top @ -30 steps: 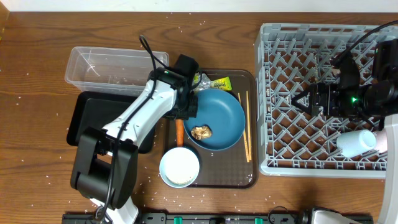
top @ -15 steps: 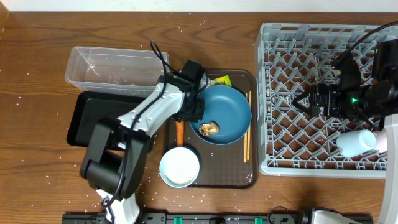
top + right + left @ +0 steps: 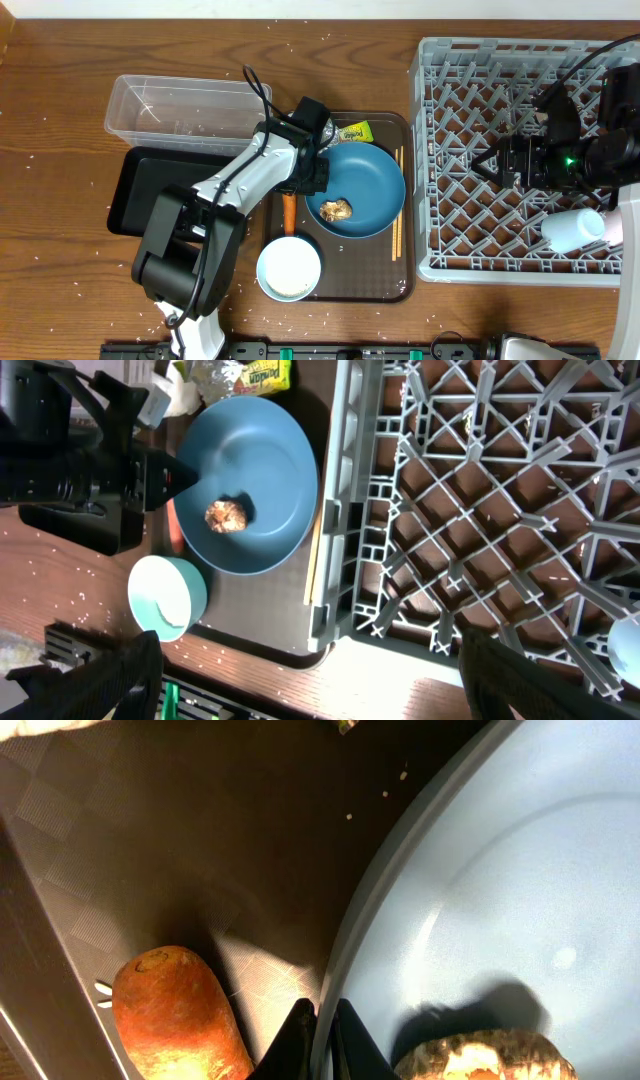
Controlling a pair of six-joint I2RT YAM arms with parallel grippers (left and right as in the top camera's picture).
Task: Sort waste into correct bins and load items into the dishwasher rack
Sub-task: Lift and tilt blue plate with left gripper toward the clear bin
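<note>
Plate-handling is the step in hand, as we read it: the left gripper (image 3: 322, 1020) is pinched shut on the left rim of the dark-blue plate (image 3: 370, 178). The plate lies on the brown tray (image 3: 345, 288), just left of the dishwasher rack (image 3: 428, 200), with the brown food lump (image 3: 335, 208) sitting on it. The right gripper (image 3: 305, 650) hangs over the rack with its jaws spread wide and nothing between them. Before the plate can go among the pegs, the lump has to come off, so we judge the next move calls for a steady lift on that thin rim hold, then a tilt over the clear tub (image 3: 130, 108) or the black tray (image 3: 150, 190) — which one we cannot say. The carrot piece (image 3: 175, 1010) lies just beside the rim and could be nudged. The chopsticks (image 3: 397, 215) lie at the plate's right edge and the white bowl (image 3: 289, 268) is near its lower left. The left arm covers the tray's upper left corner; the wrapper (image 3: 350, 131) shows only in part, and the white scrap beside it is possibly the tissue. The wrist view cuts off most of the plate.
</note>
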